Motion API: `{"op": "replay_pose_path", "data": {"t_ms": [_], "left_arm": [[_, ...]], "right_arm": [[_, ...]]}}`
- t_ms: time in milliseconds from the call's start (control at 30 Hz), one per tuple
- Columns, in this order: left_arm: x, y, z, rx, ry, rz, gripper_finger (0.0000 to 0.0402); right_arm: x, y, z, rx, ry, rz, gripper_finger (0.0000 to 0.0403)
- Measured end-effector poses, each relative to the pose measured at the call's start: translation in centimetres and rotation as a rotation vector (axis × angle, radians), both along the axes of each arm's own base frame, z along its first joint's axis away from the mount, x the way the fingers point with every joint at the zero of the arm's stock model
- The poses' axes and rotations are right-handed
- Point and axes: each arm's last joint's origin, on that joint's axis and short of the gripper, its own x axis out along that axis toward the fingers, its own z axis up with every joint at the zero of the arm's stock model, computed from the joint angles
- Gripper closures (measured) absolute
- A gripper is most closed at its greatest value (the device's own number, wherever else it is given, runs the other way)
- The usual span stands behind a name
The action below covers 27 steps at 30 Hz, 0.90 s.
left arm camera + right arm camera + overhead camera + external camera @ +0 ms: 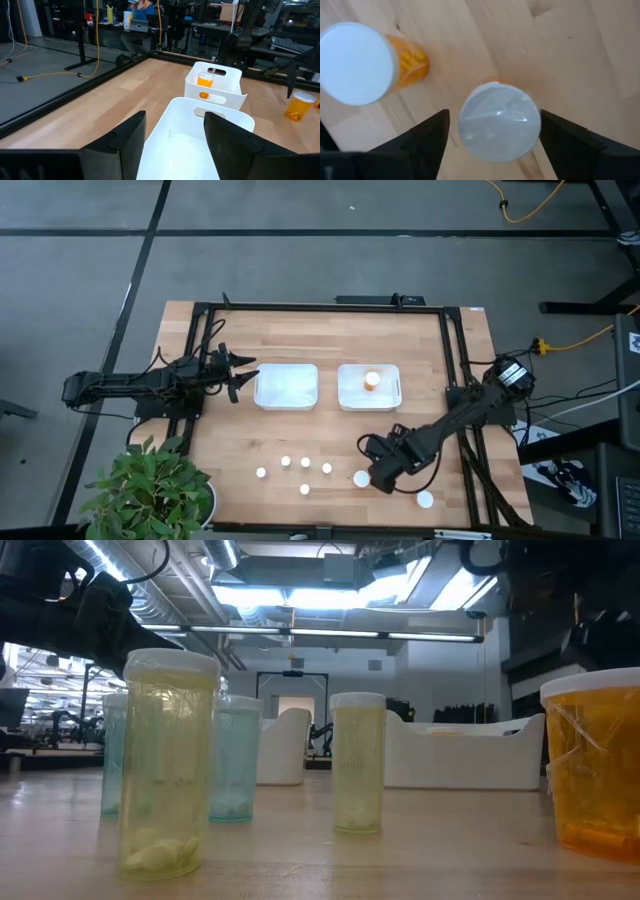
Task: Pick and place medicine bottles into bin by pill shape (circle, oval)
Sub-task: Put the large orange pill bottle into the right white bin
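While the right tool (492, 132) hangs open astride an orange bottle's white cap (499, 122) on the counter (580, 60), we fear a skewed close could topple it toward its neighbor (357, 62); the left tool (172, 135) waits open over a bin (200, 135).

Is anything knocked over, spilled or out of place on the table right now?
Nothing stands out. The bottles on the table stand upright with caps on, one orange bottle sits in the right bin, and the left bin holds nothing that shows.
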Motion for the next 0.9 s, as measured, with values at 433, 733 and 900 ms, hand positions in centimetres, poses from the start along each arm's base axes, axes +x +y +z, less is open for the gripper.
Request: {"op": "replay_pose_path", "data": {"t_ms": [433, 733, 900], "left_arm": [[0.0, 0.0, 0.0, 0.0, 0.0, 0.0, 0.0208], [0.0, 0.0, 0.0, 0.0, 0.001, 0.0, 0.0208], [0.0, 0.0, 0.0, 0.0, 0.0, 0.0, 0.0207]], "right_arm": [[0.0, -0.2, 0.0, -0.009, 0.011, 0.016, 0.016], [0.3, -0.4, 0.2, -0.025, -0.012, -0.006, 0.0191], [1.5, -1.3, 1.9, -0.036, -0.005, 0.0, 0.0184]]}}
